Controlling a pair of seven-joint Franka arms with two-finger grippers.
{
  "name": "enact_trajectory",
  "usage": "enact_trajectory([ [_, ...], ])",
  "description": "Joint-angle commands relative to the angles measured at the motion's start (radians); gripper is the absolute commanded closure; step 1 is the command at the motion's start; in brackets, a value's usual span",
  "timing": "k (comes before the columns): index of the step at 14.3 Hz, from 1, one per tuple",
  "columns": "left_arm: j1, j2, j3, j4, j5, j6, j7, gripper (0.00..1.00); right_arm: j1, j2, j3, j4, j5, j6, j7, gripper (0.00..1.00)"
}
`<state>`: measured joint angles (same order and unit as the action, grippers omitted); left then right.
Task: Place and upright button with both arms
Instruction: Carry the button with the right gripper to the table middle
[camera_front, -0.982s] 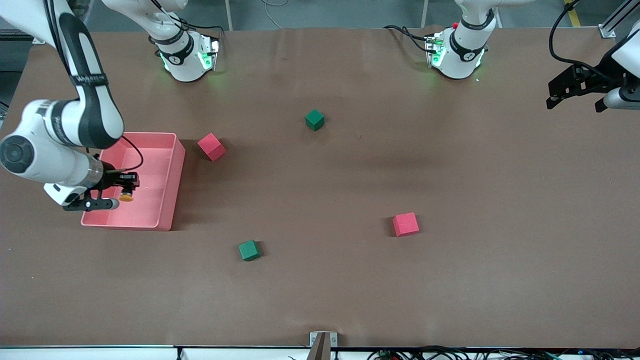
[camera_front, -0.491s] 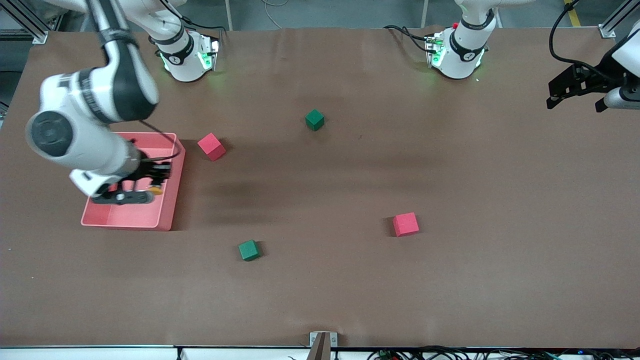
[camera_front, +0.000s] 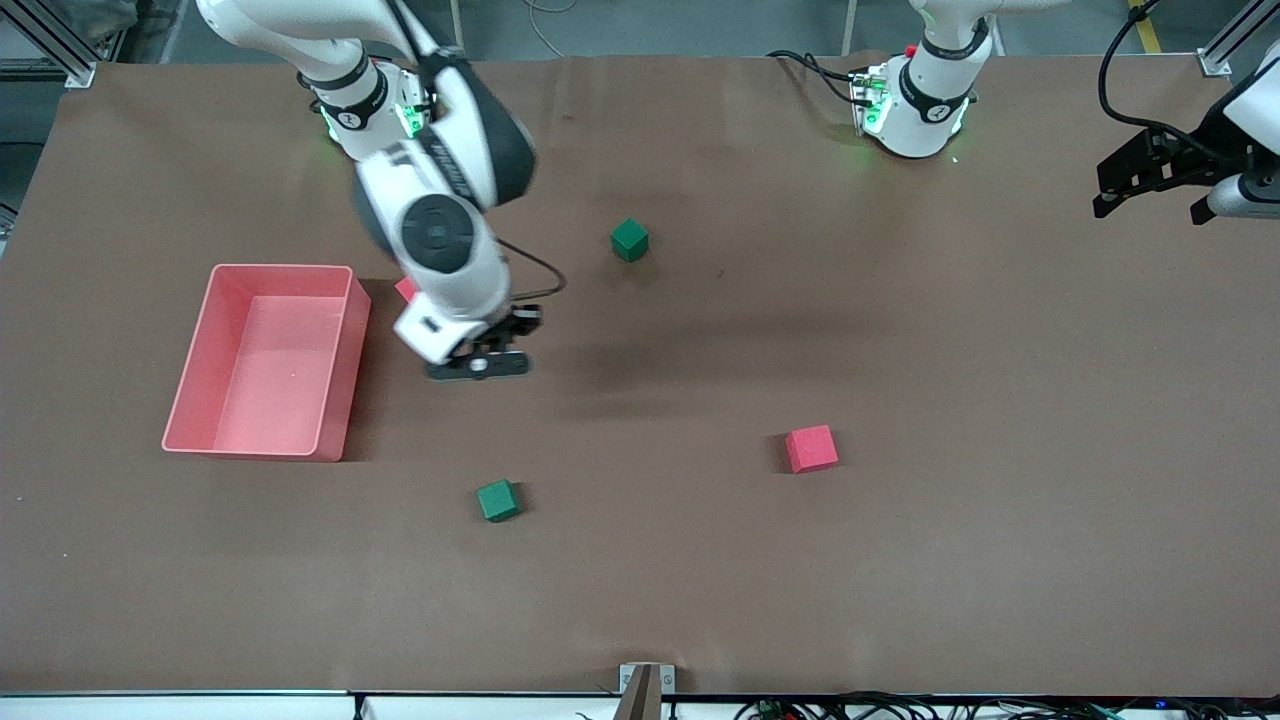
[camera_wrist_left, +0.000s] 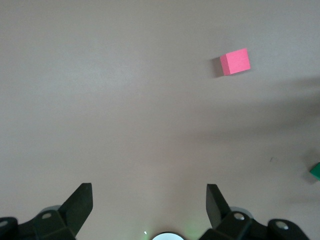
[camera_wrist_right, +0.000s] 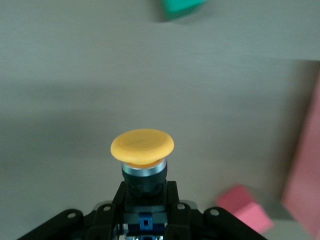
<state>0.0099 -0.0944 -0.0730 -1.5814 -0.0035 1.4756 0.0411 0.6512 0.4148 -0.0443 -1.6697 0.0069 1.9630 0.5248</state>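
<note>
The brown bench (camera_front: 700, 560) fills almost the whole front view. The right arm (camera_front: 440, 200) reaches down from its base at the upper left of that frame and hangs in the air over bare bench beside the pink tray (camera_front: 335, 380), partly covering a red cube (camera_front: 405, 289) next to the tray's upper corner. The left arm (camera_front: 1250, 120) waits at the upper right edge of the frame, raised above the bench near the left arm's end. The pink tray sits at the middle left of the frame, toward the right arm's end of the bench, with nothing visible inside it. The right end effector (camera_front: 478, 366) is closed on the button (camera_wrist_right: 142, 150); in the right wrist view its black fingers (camera_wrist_right: 172, 197) clamp the dark body from both sides while the round orange cap points away from the camera, above the bench surface. In the front view the button itself is hidden under the wrist. The left end effector (camera_wrist_left: 149, 200) stands wide open and holds nothing, its two fingertips well apart in the left wrist view. A second red cube (camera_front: 811, 448) lies at the lower right of centre in the front view. One green cube (camera_front: 629, 240) lies above centre, and another green cube (camera_front: 498, 500) lies below the right end effector, nearer the front camera.
</note>
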Motion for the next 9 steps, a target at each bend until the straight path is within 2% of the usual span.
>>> enact_trajectory([
  [1, 0.007, 0.009, -0.005, 0.017, 0.011, -0.006, 0.022, 0.0, 0.063, 0.105, -0.014, 0.057, 0.015, 0.088, 0.041, 0.95],
  [6, 0.007, 0.016, -0.004, 0.017, 0.011, 0.003, 0.022, 0.0, 0.192, 0.3, -0.014, 0.166, 0.005, 0.247, 0.138, 0.95],
  [9, 0.007, 0.022, -0.004, 0.017, 0.011, 0.003, 0.022, 0.0, 0.223, 0.352, -0.014, 0.199, 0.004, 0.29, 0.133, 0.95],
])
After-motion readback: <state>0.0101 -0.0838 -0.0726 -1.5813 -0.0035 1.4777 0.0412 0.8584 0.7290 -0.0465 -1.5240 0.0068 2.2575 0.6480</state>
